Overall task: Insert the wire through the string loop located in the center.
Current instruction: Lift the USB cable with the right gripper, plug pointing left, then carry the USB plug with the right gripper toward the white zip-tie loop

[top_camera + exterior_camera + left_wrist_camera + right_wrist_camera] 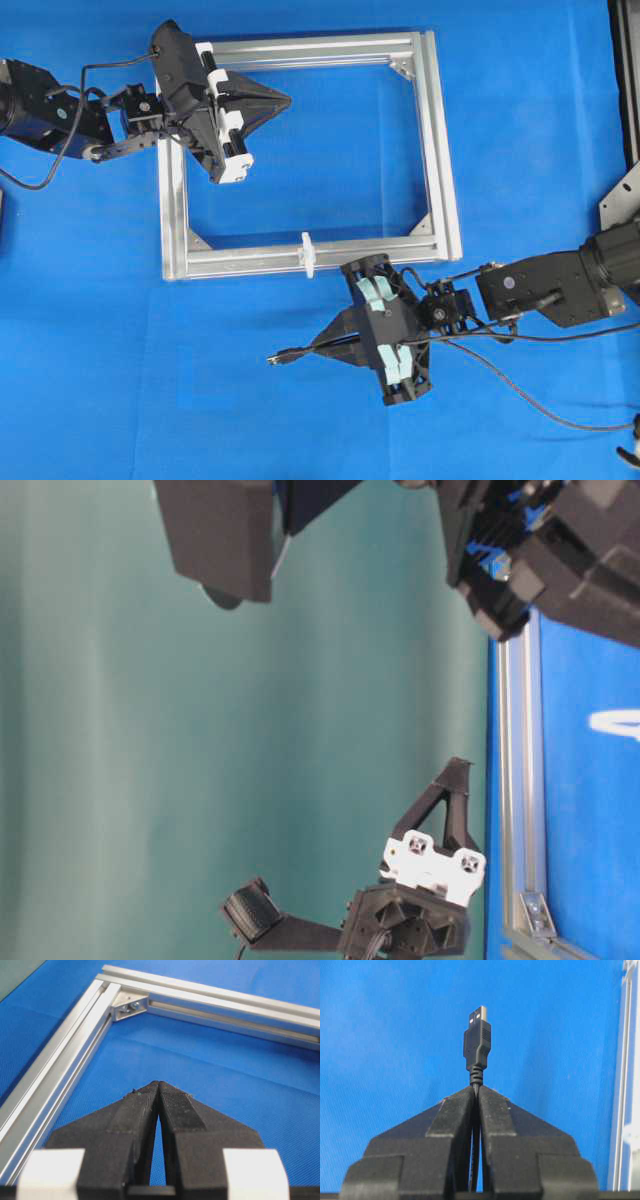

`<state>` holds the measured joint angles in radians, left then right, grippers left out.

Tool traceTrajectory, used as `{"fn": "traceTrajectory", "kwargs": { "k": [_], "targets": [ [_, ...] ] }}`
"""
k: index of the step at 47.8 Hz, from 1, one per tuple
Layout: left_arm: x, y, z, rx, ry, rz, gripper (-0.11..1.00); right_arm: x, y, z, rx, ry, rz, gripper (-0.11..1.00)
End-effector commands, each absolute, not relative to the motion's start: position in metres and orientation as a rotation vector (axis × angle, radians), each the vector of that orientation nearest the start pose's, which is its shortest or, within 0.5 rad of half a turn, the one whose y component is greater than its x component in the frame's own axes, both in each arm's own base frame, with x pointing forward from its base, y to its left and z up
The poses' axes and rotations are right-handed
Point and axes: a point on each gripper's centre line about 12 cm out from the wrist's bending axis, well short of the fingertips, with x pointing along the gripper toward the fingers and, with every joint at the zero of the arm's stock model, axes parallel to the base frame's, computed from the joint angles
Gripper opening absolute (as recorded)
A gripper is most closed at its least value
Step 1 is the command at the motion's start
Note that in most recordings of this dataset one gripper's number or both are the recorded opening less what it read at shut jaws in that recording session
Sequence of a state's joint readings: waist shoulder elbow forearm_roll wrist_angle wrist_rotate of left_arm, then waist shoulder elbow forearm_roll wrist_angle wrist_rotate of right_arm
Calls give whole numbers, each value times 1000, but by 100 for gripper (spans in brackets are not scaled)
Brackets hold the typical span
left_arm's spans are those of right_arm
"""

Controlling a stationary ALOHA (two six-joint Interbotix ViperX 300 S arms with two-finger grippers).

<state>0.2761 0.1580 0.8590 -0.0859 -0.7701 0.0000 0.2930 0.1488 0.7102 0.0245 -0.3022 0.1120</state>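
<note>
The wire [283, 356] is a thin black cable ending in a USB plug [477, 1040]. My right gripper [318, 347] is shut on it just behind the plug, which sticks out past the fingertips [487, 1097], pointing left in the overhead view. It hangs below the frame's near rail. The string loop [308, 254], small and white, stands across the middle of that rail, up and slightly right of the plug. My left gripper [286, 100] is shut on nothing over the frame's upper left area; its fingertips [150, 1087] meet above blue cloth.
The silver aluminium frame [438, 150] lies on a blue cloth, with corner brackets [129, 1007] inside its corners. The wire's loose length [540, 408] trails right under the right arm. A dark stand edge [625, 80] sits at the far right.
</note>
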Motion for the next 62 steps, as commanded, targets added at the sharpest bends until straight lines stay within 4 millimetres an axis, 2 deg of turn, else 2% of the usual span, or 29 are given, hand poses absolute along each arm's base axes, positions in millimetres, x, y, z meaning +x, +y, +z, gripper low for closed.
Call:
{"fn": "traceTrajectory", "kwargs": {
  "k": [1, 23, 41, 62],
  "targets": [
    [364, 111, 145, -79, 193, 340, 0, 379, 115, 142, 58, 527, 246, -2],
    [364, 111, 145, -79, 193, 340, 0, 328, 99, 142, 63, 527, 242, -2],
    [364, 111, 146, -81, 191, 340, 0, 329, 95, 143, 67, 518, 232, -2],
    [365, 109, 145, -80, 193, 336, 0, 336, 45, 139, 105, 527, 86, -2]
  ]
}}
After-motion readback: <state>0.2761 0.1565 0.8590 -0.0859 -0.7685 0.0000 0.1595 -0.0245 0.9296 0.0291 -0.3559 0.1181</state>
